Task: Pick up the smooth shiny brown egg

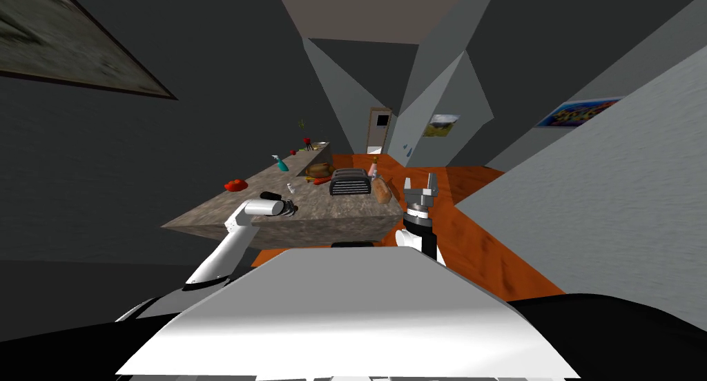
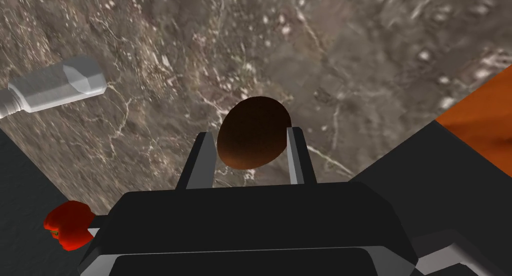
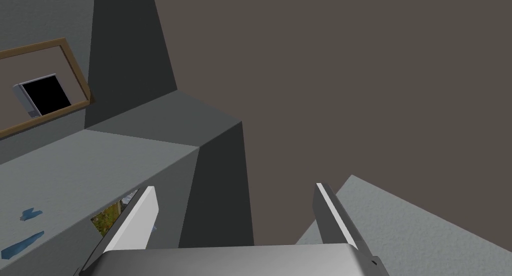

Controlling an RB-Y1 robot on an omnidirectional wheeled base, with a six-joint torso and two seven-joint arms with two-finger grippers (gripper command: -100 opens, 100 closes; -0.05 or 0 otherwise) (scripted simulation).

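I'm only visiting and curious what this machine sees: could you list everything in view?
egg: one, brown, between the left gripper's fingers
bottle: one, light grey, lying on the counter, apart from the egg
red vegetable: one, at the counter's edge
toaster: one, dark, farther along the counter
spray bottle: one, teal, far part of the counter
counter: one, mottled brown-grey
floor: orange, beside the counter
left gripper: shut on the egg
right gripper: open, raised by the counter's end

Open counter (image 2: 350,63) rings the egg (image 2: 254,133); a lying bottle (image 2: 55,88) sits well aside.
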